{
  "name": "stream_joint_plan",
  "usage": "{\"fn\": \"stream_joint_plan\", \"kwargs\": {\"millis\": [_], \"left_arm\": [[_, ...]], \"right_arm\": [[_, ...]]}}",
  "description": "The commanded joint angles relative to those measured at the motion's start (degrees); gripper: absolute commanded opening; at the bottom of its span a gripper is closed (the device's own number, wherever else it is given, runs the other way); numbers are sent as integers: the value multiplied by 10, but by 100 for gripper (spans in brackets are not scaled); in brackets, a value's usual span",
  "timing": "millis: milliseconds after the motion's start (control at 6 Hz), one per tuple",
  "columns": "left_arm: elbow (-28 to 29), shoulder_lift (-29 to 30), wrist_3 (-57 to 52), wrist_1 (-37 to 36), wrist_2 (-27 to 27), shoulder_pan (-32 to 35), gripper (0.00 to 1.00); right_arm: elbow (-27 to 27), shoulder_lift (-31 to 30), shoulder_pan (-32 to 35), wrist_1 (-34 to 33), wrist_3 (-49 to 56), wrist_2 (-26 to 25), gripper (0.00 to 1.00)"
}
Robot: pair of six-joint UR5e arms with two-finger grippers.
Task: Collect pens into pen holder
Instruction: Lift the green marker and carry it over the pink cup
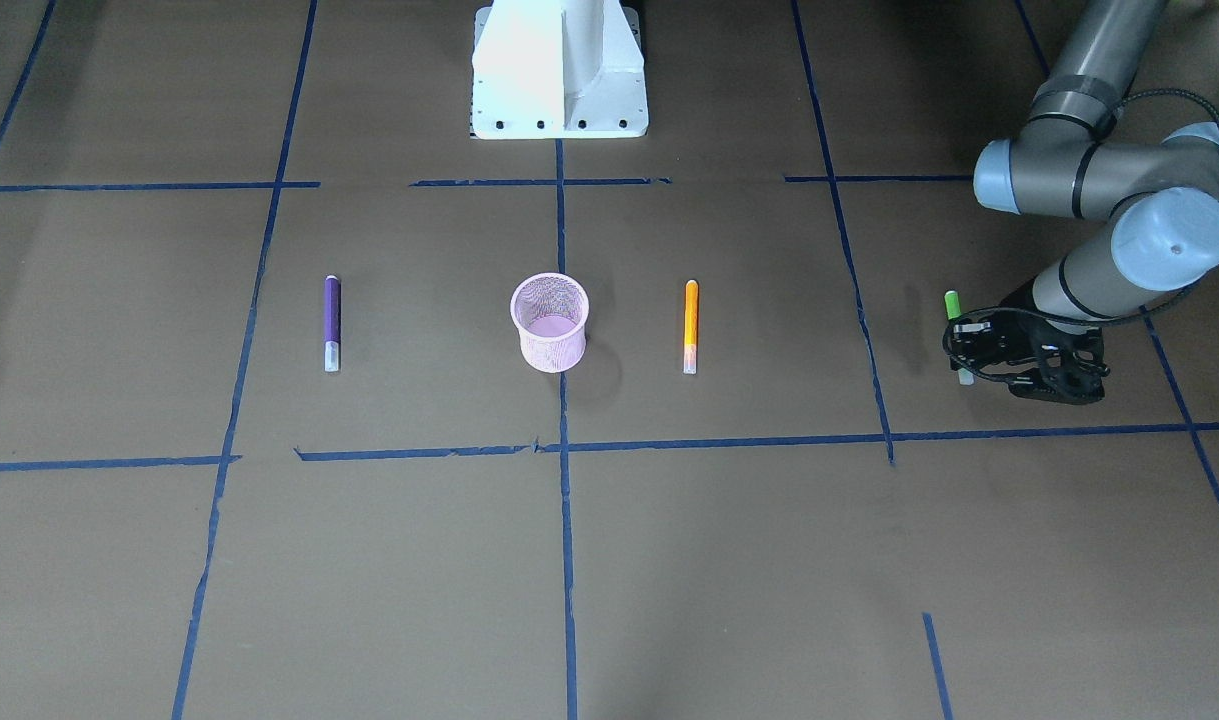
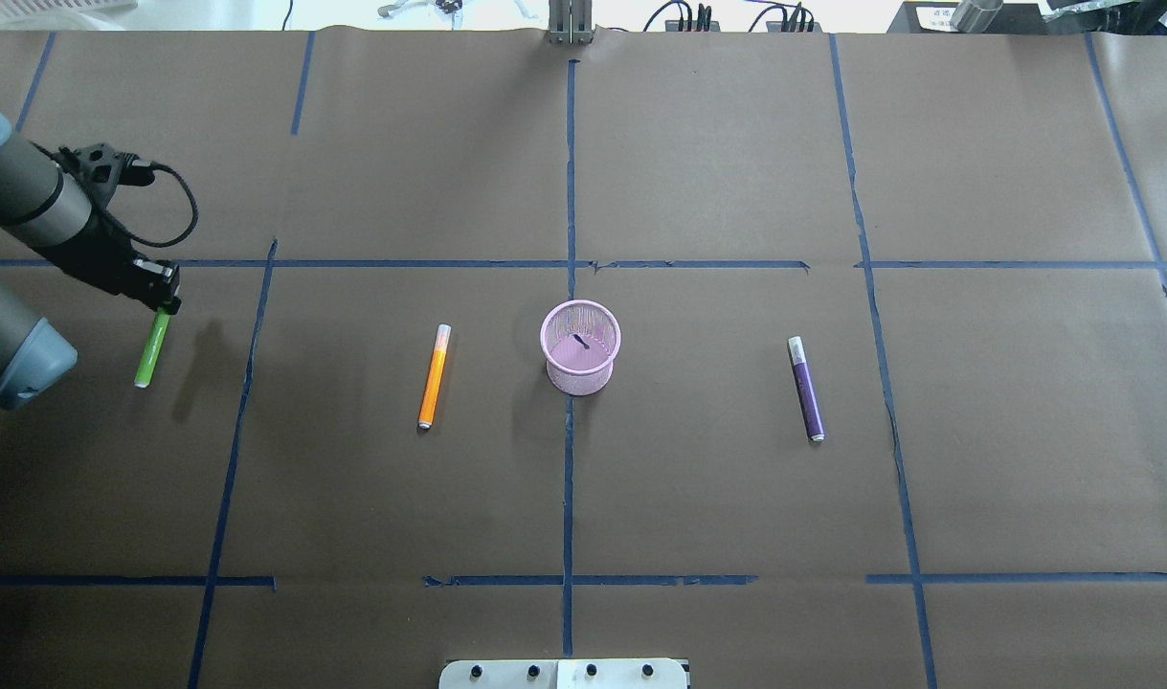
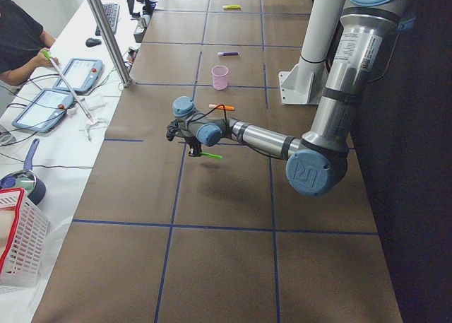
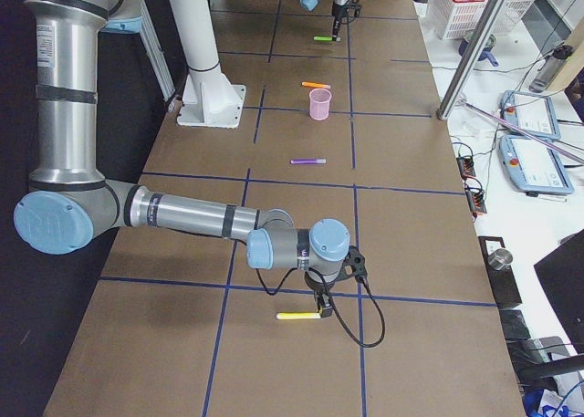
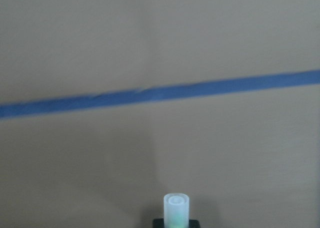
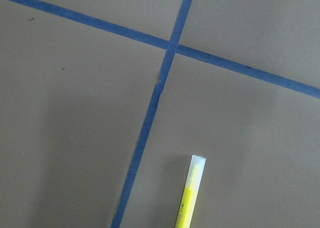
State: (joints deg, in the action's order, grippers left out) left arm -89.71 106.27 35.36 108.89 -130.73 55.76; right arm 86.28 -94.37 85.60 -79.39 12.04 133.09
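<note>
The pink mesh pen holder (image 2: 578, 376) (image 1: 552, 352) stands upright at the table's middle. An orange pen (image 2: 434, 375) (image 1: 691, 325) lies on the robot's left of it, a purple pen (image 2: 806, 388) (image 1: 332, 322) on its right. My left gripper (image 2: 165, 304) (image 1: 961, 338) is shut on a green pen (image 2: 151, 347) (image 3: 210, 155), held level a little above the table at the far left. Its pale cap (image 5: 176, 207) points forward. Far to the right, my right gripper (image 4: 319, 300) hovers at a yellow pen (image 4: 298, 316) (image 6: 190, 195); I cannot tell its state.
Blue tape lines (image 2: 569, 263) divide the brown paper-covered table. The white robot base (image 1: 559, 70) sits at the near middle edge. Side benches hold tablets (image 3: 44, 109), a red-rimmed basket (image 3: 18, 242) and a seated person (image 3: 18, 40).
</note>
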Motion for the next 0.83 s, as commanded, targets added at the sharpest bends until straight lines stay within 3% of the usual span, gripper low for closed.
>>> {"fn": "stream_joint_plan", "kwargs": {"millis": [0, 333, 500, 667], "left_arm": [[-94, 52, -1, 4, 6, -47, 1], [-121, 159, 9, 4, 83, -127, 1], [-149, 187, 37, 12, 166, -152, 5], [-168, 185, 66, 61, 287, -205, 5]], "right_arm": [[-1, -1, 0, 0, 0, 25, 100], [-2, 0, 0, -1, -1, 26, 100], [-2, 0, 0, -1, -1, 27, 100], [-2, -1, 0, -1, -1, 27, 100]]}}
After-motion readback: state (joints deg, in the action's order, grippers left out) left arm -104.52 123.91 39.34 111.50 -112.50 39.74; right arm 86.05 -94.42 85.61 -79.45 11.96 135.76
